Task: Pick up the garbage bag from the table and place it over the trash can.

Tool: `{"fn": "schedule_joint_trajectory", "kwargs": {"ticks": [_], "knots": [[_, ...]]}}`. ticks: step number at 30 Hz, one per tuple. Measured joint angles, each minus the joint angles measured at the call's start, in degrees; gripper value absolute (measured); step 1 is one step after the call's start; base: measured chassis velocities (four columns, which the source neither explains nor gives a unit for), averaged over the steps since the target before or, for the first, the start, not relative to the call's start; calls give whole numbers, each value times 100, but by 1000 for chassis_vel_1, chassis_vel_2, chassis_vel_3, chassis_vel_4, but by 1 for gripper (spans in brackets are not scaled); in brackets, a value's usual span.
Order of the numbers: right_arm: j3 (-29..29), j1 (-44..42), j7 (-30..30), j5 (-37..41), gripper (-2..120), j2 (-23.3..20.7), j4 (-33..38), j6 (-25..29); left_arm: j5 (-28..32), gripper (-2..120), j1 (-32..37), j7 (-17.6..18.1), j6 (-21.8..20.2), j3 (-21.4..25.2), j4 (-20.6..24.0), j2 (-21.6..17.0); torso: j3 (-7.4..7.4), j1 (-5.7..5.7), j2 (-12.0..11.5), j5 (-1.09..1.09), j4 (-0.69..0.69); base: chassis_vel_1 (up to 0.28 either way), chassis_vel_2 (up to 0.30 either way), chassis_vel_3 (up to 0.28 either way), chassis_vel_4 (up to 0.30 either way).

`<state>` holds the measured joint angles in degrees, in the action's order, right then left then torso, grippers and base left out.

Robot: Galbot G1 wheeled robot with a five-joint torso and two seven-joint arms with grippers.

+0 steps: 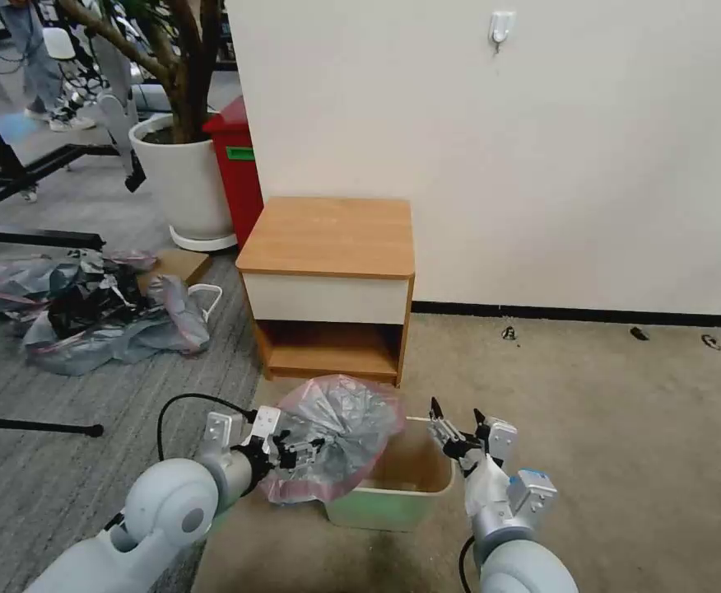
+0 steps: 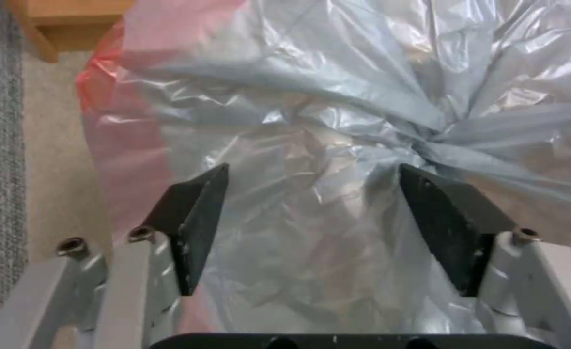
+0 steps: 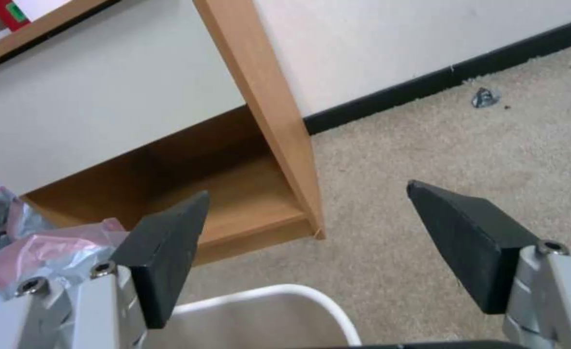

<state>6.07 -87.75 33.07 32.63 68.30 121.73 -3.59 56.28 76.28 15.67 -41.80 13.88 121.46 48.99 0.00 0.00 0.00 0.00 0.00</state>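
Leftmost, a heap of grey and black bags [image 1: 89, 309] lies on the floor beside the nightstand [image 1: 327, 239], whose top is bare. Nearer, the left gripper [image 1: 315, 449] reaches into the garbage bag [image 1: 340, 432]; its fingers [image 2: 195, 218] stand apart with crinkled grey plastic bunched between and past them, gripping nothing firmly. That bag, pink-banded at its mouth, drapes over the left end of the pale green trash can [image 1: 402, 494] in front of the nightstand. Further right, the right gripper [image 1: 457, 422] hangs spread wide over the can's right rim, clear of the bag.
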Motion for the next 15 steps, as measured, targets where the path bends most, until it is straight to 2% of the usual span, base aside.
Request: {"fn": "schedule_joint_trajectory", "kwargs": {"ticks": [1, 4, 8, 15], "knots": [[0, 0, 0, 0, 82, 0, 0, 0, 0, 67, 0, 0, 0, 0, 0, 0, 0, 0, 0, 0, 0, 0, 0, 0, 0], [-5, 10, 0, -1, 82, 19, -44, 10, 69, 55, -5, 1, -32, 13, 3, -28, 0, 0, 0, 0, 0, 0, 0, 0, 0], [-5, 20, 0, -4, 79, 18, -73, 20, 167, 51, -99, 94, -38, -114, -56, -30, 0, 0, 0, 0, 0, 0, 0, 0, 0], [13, 25, 0, -5, 78, 16, -103, 32, 319, 53, -220, 225, -38, -268, -130, -55, 0, 0, 0, 0, 0, 0, 0, 0, 0]]}}
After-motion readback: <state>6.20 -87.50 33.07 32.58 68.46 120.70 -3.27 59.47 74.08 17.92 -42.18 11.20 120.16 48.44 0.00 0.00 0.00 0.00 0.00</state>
